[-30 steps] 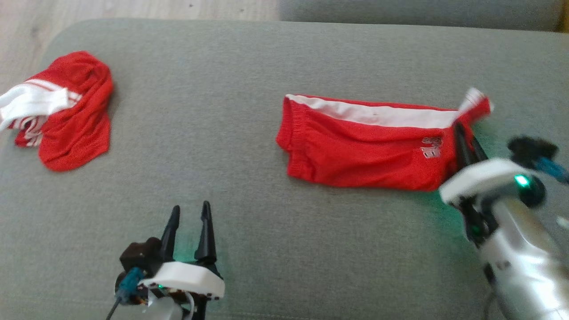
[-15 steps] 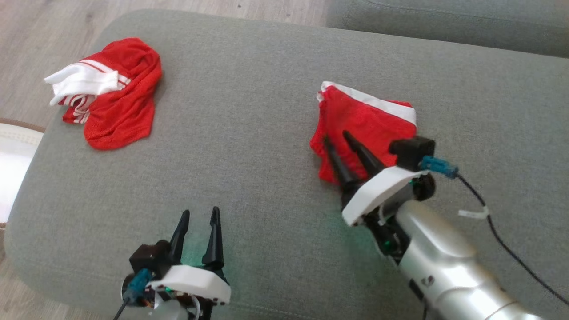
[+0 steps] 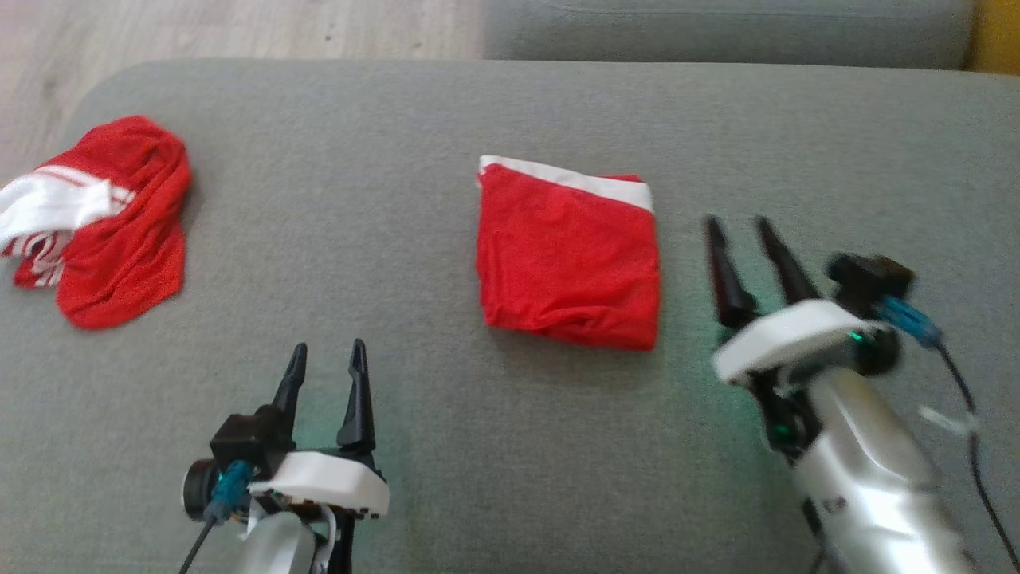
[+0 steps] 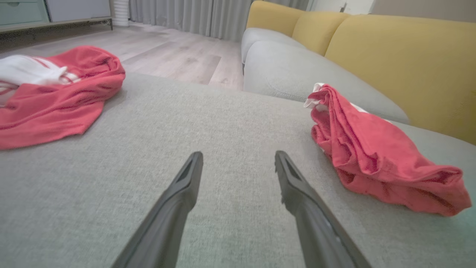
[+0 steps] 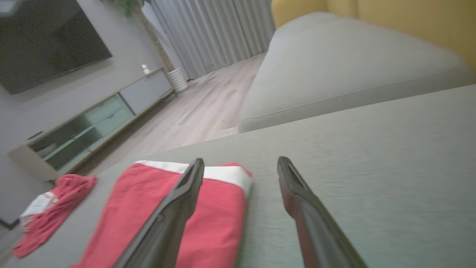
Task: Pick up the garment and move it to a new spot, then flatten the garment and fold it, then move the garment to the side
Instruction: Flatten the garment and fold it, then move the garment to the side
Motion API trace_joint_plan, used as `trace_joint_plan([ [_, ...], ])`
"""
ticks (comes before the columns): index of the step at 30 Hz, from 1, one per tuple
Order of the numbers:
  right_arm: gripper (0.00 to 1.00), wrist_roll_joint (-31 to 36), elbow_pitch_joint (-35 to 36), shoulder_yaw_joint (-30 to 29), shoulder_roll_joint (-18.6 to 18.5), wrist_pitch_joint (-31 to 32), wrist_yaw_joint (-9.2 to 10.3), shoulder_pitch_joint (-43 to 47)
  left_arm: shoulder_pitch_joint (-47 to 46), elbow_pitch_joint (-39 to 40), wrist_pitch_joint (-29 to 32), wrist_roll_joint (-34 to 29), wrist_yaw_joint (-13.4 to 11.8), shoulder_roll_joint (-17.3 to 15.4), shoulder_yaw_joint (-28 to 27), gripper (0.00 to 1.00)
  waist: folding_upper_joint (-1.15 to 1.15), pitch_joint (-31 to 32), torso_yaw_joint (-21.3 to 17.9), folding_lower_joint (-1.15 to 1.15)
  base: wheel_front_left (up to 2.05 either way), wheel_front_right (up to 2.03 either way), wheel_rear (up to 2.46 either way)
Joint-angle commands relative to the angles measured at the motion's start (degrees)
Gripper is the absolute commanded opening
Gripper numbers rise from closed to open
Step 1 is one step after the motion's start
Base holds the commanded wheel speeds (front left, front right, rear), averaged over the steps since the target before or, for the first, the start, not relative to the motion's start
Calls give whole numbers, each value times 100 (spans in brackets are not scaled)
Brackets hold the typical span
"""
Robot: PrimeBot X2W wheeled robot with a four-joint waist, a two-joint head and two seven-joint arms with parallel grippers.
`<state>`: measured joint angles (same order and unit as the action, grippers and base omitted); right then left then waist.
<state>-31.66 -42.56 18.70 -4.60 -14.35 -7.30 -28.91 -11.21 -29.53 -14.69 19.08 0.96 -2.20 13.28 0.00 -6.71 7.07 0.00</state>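
The red shorts (image 3: 567,255) lie folded square in the middle of the grey sofa (image 3: 382,159), so folding looks done and moving them aside is the step in hand. The right tool (image 3: 737,225) hangs just right of them, spread and empty, the left tool (image 3: 328,351) nearer and left likewise. The next move calls for pinching all layers at one edge

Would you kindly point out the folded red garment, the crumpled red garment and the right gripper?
folded red garment (image 3: 567,255), head view, red middle.
crumpled red garment (image 3: 127,239), head view, red body.
right gripper (image 3: 735,224), head view, between its fingertips.
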Motion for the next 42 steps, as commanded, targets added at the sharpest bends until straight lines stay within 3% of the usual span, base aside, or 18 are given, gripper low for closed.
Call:
trace_joint_plan([
  [1, 100, 336, 227, -283, 27, -63, -19, 160, -46, 206, -30, -95, -33, -67, -259, 100, 0, 81, -168, 0, 0, 0, 0],
  [5, 100, 1103, 369, -1206, 82, -63, -19, 610, 112, 266, -30, -273, -84, -67, -423, 100, 0, 202, -314, 0, 0, 0, 0],
  [13, 100, 1778, 490, -1766, 165, -64, -19, 1351, 646, 371, -30, -451, -186, -67, -643, 100, 0, 486, -477, 0, 0, 0, 0],
  [20, 100, 1548, 542, -1574, 170, -64, -19, 1591, 846, 445, -30, -471, -195, -67, -599, 100, 0, 519, -494, 0, 0, 0, 0],
  [28, 100, 1642, 495, -1033, 171, -64, -19, 1136, 610, 526, -30, -453, -178, -67, -326, 100, 0, 167, -272, 0, 0, 0, 0],
  [35, 100, 1535, -335, -577, 171, -12, -19, 126, 362, 488, -30, -236, -193, -67, 178, 100, 0, -266, 297, 0, 0, 0, 0],
  [42, 100, 1614, -1209, -707, 172, 84, -19, -522, 220, 404, -30, -128, -270, -67, 421, 100, 0, -526, 791, 0, 0, 0, 0],
])
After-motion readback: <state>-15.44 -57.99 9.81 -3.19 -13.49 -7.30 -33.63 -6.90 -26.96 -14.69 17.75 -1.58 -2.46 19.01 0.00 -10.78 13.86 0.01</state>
